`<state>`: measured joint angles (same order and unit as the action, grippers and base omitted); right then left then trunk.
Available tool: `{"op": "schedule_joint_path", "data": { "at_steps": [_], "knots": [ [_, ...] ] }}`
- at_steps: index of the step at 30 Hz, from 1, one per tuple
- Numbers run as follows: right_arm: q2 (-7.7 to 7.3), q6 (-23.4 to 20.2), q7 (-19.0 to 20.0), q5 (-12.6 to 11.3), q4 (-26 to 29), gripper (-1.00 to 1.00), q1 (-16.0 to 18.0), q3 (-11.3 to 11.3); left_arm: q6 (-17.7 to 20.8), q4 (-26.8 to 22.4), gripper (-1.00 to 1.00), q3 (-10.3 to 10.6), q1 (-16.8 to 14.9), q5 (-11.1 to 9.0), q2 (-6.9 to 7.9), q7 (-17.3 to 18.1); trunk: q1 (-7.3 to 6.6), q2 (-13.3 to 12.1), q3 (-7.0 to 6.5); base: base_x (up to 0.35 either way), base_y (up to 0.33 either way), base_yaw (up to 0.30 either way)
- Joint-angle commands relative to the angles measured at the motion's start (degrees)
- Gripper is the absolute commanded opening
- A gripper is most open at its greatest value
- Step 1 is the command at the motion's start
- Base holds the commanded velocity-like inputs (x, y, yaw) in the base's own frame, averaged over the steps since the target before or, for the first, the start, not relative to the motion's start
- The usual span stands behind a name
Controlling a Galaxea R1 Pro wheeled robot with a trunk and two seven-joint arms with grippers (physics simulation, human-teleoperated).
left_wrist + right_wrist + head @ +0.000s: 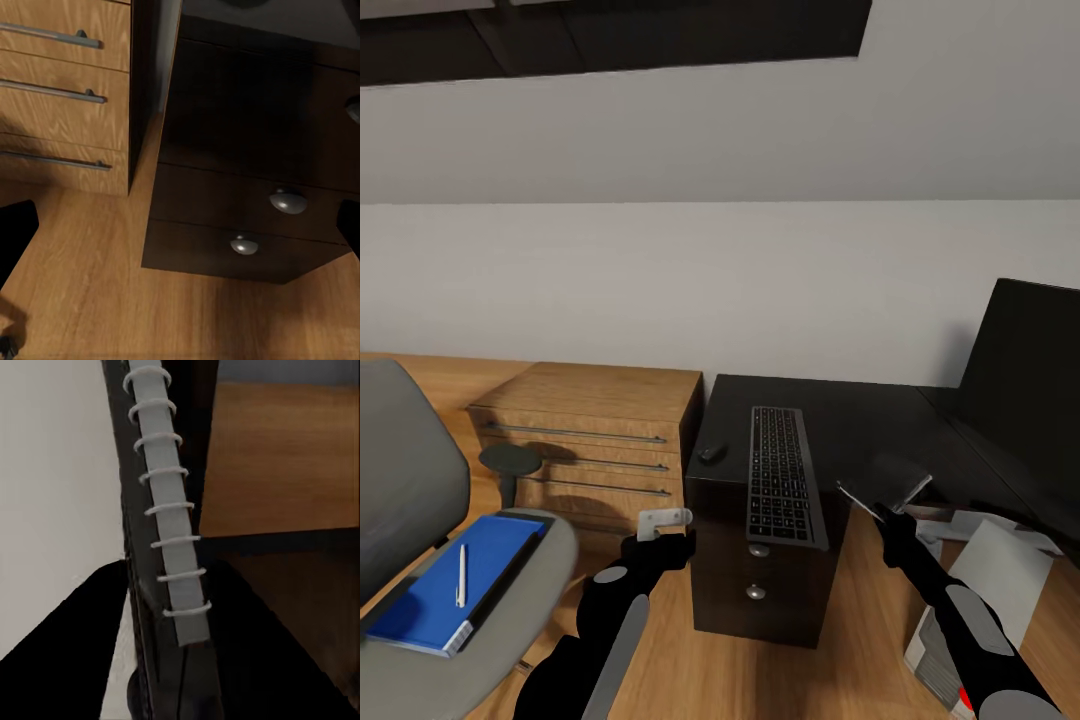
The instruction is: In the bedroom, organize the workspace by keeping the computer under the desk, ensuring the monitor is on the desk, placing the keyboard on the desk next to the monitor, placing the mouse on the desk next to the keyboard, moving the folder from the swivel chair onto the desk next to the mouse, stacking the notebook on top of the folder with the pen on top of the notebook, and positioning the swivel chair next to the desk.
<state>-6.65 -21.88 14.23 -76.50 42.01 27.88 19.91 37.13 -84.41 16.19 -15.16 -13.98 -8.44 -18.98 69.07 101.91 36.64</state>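
Black is the counter [860,420] in the head view. The keyboard [782,476] lies along its left end, reaching over the front edge, and the mouse [711,453] sits near the left edge. The monitor [1020,385] stands at the right. The folder [455,580], with the pen [461,575] on it, lies on the swivel chair [420,560]. The right tool [880,512] pinches the notebook [885,483] above the front edge. The left tool [663,522] is beside the drawers; I cannot tell its grip.

Left wrist view: dark drawers with round knobs [287,200], beside a wooden chest [67,90].

Right wrist view: the notebook's ring spine [169,510] is held tight.

No readable text, labels or numbers
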Motion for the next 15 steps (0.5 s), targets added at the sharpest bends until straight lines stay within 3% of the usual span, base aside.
{"op": "schedule_joint_path", "data": {
  "at_steps": [1, 15],
  "knots": [
    [-0.01, -0.44, 0.09, -0.40, -0.18, 1.00, 0.07, 0.20, 0.15, -0.05, 1.00, 0.07, -0.04, -0.61, 0.01, -0.54, -0.01, 0.03, 0.05, 0.000, 0.000, 0.000],
    [-0.03, -0.44, 0.10, -0.40, -0.18, 1.00, 0.07, 0.20, 0.14, 0.12, 1.00, 0.11, -0.04, -0.69, 0.01, -0.54, -0.01, 0.03, 0.05, 0.000, 0.000, 0.000]
  ]
}}
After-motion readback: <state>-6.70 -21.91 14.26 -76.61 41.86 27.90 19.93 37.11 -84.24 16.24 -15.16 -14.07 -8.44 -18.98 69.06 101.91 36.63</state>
